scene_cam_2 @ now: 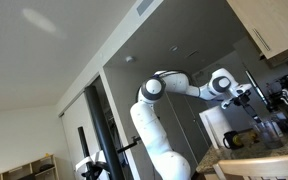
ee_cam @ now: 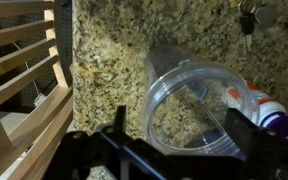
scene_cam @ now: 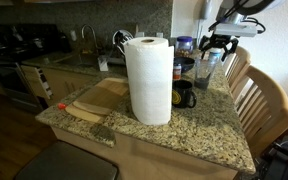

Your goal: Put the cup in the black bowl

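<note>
Paper towel roll (scene_cam: 149, 80) mid-worktop (scene_cam: 204, 135); board (scene_cam: 96, 100) left of it, mug (scene_cam: 184, 96) right; cup (scene_cam: 206, 70) behind mug, below tool (scene_cam: 216, 48); chairs (scene_cam: 266, 100) beside worktop.

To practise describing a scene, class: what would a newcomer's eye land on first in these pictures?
The tall white paper towel roll dominates the middle of the speckled granite counter. In the wrist view, the see-through cup fills the frame from above, between the dark fingers of the end effector. In an exterior view, the white robot arm looms large from a low angle.
</note>
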### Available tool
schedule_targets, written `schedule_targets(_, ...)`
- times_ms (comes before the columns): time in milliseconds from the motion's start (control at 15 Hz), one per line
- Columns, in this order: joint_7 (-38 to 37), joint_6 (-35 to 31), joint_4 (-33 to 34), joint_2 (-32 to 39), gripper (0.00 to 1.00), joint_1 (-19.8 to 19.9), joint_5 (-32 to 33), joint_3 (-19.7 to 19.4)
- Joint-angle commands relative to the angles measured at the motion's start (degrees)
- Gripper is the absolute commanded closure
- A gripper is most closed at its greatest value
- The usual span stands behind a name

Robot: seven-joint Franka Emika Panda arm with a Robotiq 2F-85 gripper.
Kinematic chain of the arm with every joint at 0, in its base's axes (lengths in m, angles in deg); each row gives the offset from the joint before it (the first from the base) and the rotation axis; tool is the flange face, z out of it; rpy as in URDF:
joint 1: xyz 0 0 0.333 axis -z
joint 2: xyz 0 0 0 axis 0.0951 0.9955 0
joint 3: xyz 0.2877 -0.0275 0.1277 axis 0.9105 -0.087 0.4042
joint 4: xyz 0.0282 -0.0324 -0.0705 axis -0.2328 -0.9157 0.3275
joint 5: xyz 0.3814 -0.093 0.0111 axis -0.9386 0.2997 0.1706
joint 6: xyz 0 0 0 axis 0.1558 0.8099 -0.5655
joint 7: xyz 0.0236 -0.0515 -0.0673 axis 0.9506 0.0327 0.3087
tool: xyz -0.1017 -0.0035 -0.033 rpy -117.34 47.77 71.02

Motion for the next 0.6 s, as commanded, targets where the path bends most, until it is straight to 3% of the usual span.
schedule_targets(0, -0.2, 0.28, 0.04, 0.7, 0.0, -0.85, 0.1, -1.05)
schedule_targets(533, 0.53, -0.05, -0.16, 1.83, 0.0, -0.97, -0.84, -1.5)
